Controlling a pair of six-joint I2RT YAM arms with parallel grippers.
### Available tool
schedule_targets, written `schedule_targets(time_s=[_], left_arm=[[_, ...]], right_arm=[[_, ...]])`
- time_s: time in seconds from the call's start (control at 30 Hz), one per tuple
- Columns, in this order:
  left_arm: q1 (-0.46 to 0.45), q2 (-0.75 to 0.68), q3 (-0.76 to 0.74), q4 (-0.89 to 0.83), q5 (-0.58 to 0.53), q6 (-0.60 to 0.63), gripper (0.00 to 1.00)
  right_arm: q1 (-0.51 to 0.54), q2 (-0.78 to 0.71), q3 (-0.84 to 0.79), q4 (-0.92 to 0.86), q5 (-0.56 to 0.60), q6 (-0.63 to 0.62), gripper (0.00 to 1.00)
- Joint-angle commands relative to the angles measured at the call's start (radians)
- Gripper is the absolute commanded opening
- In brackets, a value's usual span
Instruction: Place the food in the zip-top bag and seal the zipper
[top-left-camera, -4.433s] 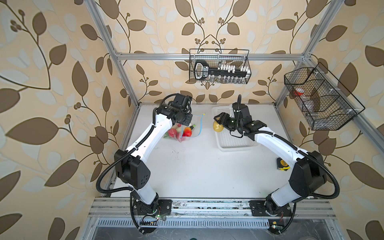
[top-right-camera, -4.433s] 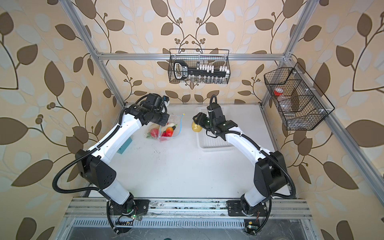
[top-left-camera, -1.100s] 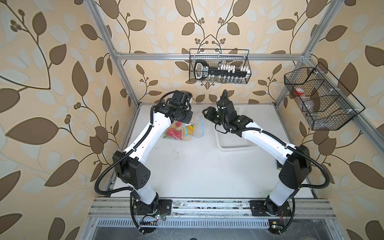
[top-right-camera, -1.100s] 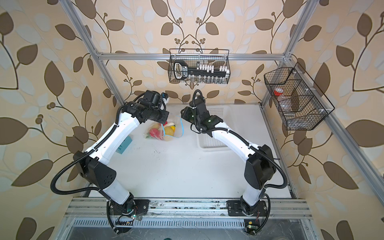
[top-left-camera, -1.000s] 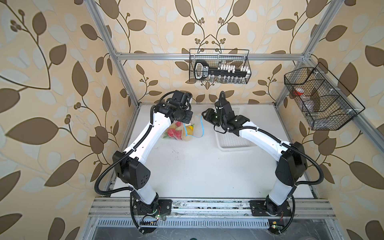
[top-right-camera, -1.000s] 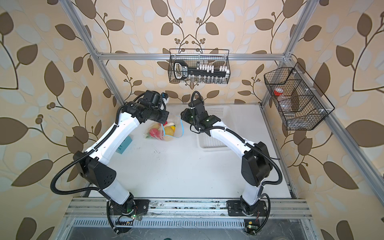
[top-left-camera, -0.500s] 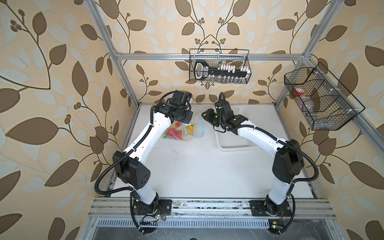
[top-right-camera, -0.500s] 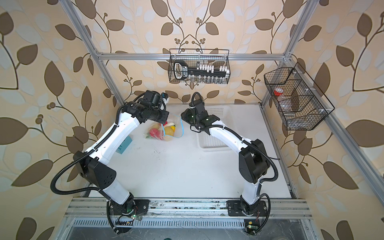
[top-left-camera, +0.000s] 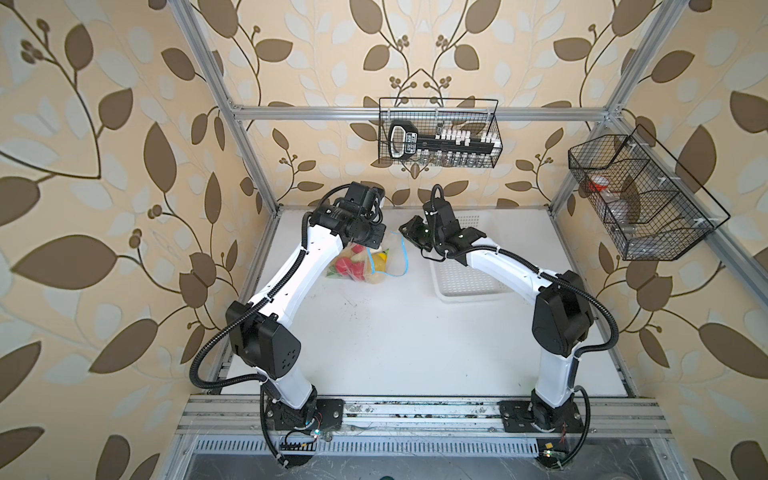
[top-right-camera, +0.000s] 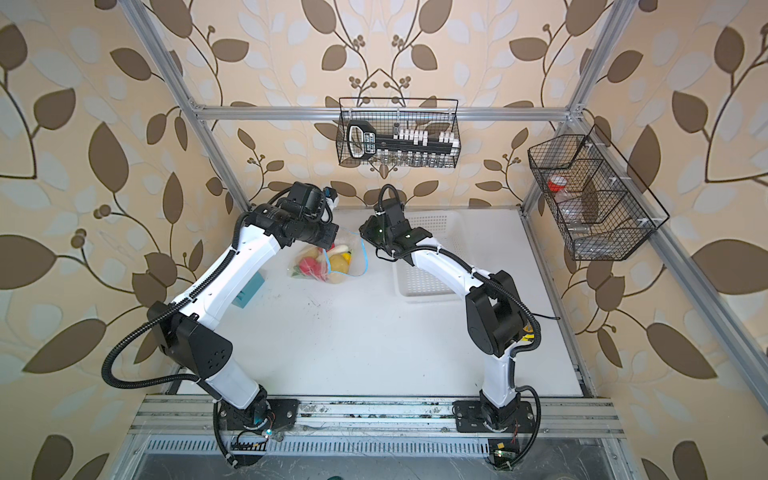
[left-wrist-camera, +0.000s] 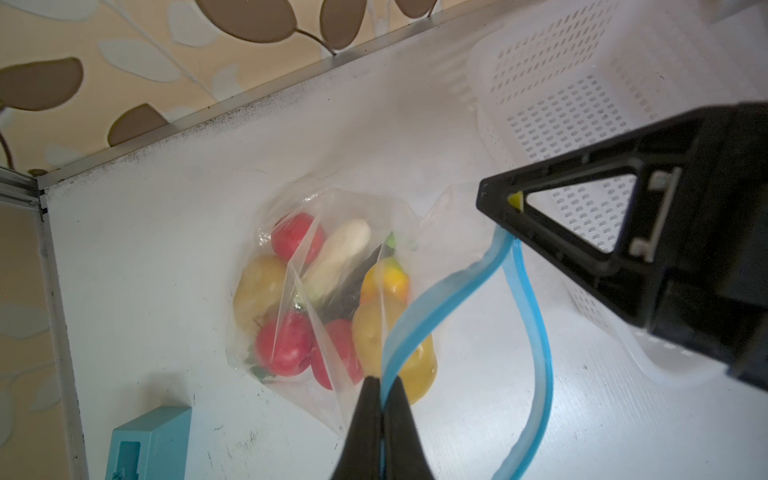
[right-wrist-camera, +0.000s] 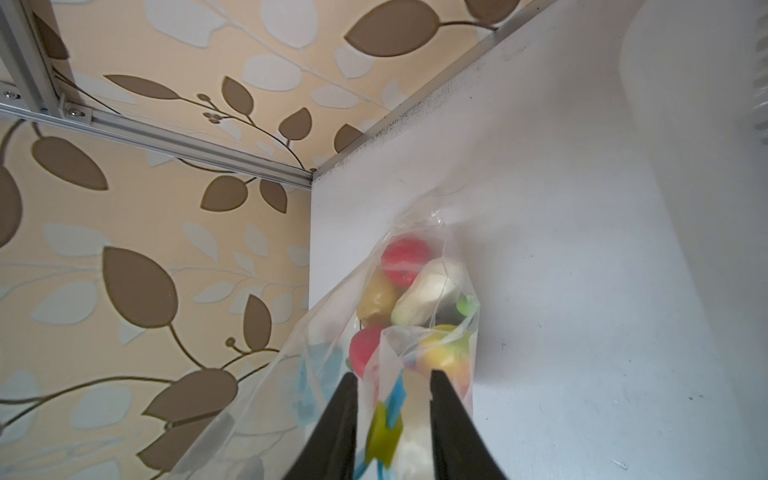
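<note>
Right claw (right-wrist-camera: 392, 374) moved to zipper (left-wrist-camera: 451, 282) end, seemingly parted, left claw (left-wrist-camera: 383, 379) clenching zipper

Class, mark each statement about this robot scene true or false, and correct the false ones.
1. The clear crinkly plastic bag already holds the glossy toy produce. True.
2. The left gripper stands open above the bag. False: it is shut on the light-blue zipper strip.
3. A red tomato lies in the white perforated plastic basket. False: no food shows in it.
4. The right gripper, open, straddles the strip's small yellowish end. True.
</note>
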Motion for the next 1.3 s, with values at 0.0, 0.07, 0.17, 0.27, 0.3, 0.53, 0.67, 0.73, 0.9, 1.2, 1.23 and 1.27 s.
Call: schedule_targets(time_s=[0.0, 0.07, 0.17, 0.27, 0.3, 0.53, 0.67, 0.73, 0.9, 1.2, 1.23, 1.27], left_arm=[[-0.006, -0.042, -0.001, 0.021, 0.012, -0.003, 0.00], [-0.006, -0.040, 0.000, 0.019, 0.014, -0.004, 0.00], [-0.006, -0.040, 0.000, 0.019, 0.014, -0.004, 0.00], [-0.006, -0.040, 0.002, 0.018, 0.015, -0.006, 0.00], [-0.006, -0.041, 0.002, 0.018, 0.015, -0.005, 0.00], [-0.002, -0.029, 0.070, -0.006, -0.017, -0.046, 0.00], [0.032, 0.004, 0.149, -0.029, -0.047, -0.049, 0.44], [0.062, 0.029, 0.201, -0.044, -0.048, -0.043, 0.76], [0.126, 0.102, 0.361, -0.080, 0.000, 0.032, 0.99], [0.282, 0.057, 0.111, 0.257, 0.484, 0.329, 0.99], [0.312, 0.054, 0.066, 0.333, 0.592, 0.328, 0.99], [0.331, 0.082, 0.080, 0.342, 0.670, 0.349, 0.99]], right_arm=[[-0.004, 0.014, 0.041, 0.009, -0.007, 0.010, 0.27], [-0.003, 0.015, 0.041, 0.009, -0.005, 0.012, 0.23], [-0.004, 0.015, 0.041, 0.011, -0.010, 0.014, 0.16], [-0.002, 0.014, 0.040, 0.014, -0.013, 0.017, 0.10], [-0.002, 0.014, 0.041, 0.013, -0.013, 0.017, 0.09], [-0.008, 0.022, 0.053, 0.019, -0.035, 0.019, 0.00], [-0.013, 0.026, 0.059, 0.021, -0.049, 0.012, 0.00], [-0.014, 0.029, 0.067, 0.021, -0.058, 0.005, 0.00], [-0.019, 0.052, 0.107, 0.010, -0.101, -0.020, 0.00], [-0.019, 0.124, 0.296, -0.152, -0.095, -0.148, 0.00], [-0.023, 0.132, 0.302, -0.141, -0.119, -0.149, 0.00], [-0.027, 0.140, 0.311, -0.135, -0.140, -0.151, 0.00]])
